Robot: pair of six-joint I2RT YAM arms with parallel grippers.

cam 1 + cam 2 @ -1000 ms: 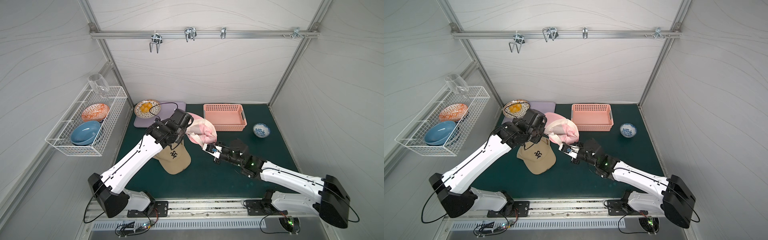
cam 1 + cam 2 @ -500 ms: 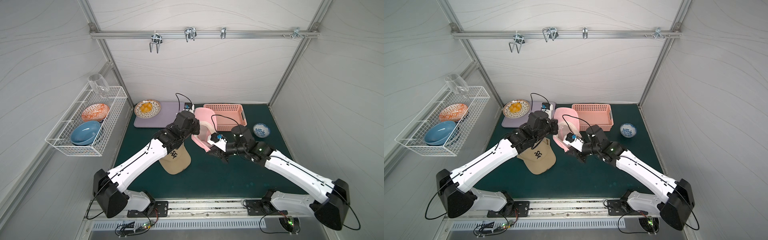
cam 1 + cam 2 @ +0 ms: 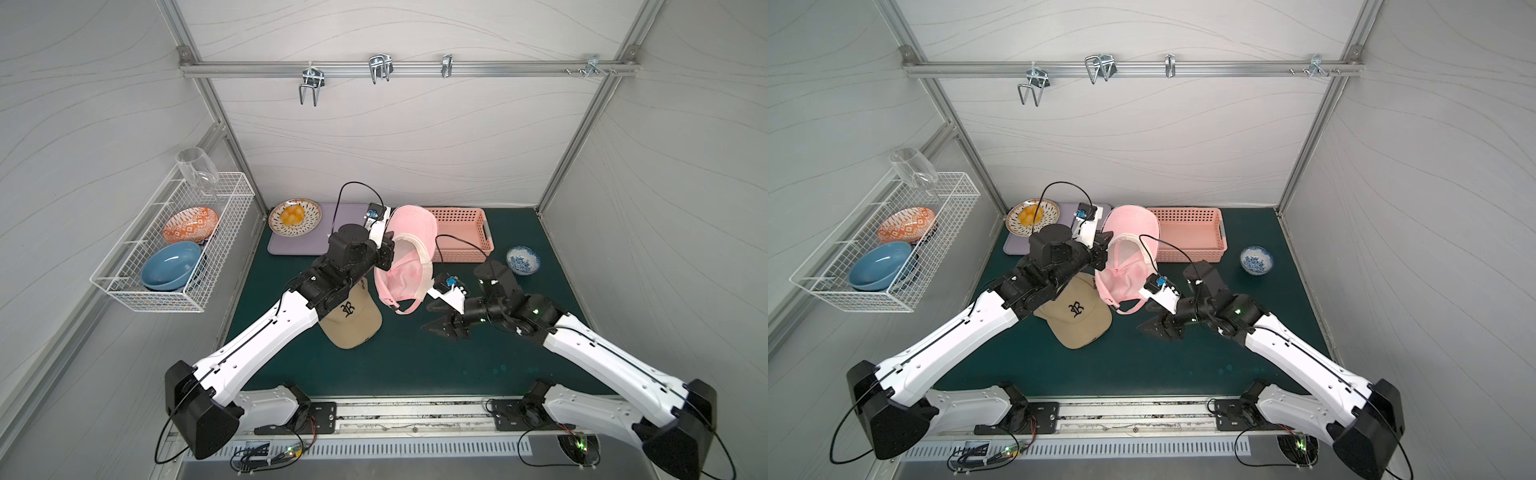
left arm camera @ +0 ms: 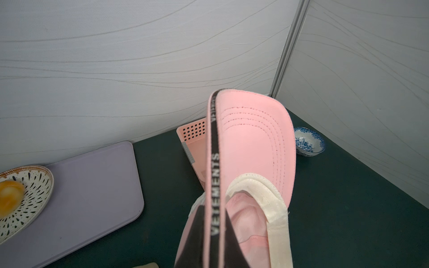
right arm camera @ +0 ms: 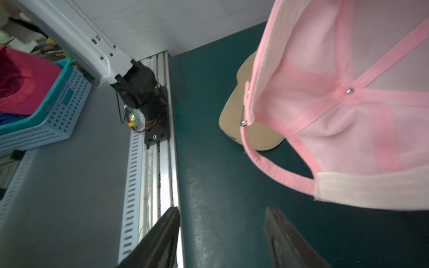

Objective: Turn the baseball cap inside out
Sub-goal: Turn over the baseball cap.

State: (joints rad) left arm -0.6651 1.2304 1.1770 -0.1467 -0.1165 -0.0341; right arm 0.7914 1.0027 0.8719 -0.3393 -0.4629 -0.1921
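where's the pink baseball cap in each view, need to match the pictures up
In a top view: pink baseball cap hangs mid-scene from the left gripper, brim toward the pink basket.
In a top view: same place, above the mat.
Left wrist view: close up, brim and black lettered strip.
Right wrist view: crown's inside with seam tapes.
Shared landmark: tan cap beside it; barely in the left wrist view.
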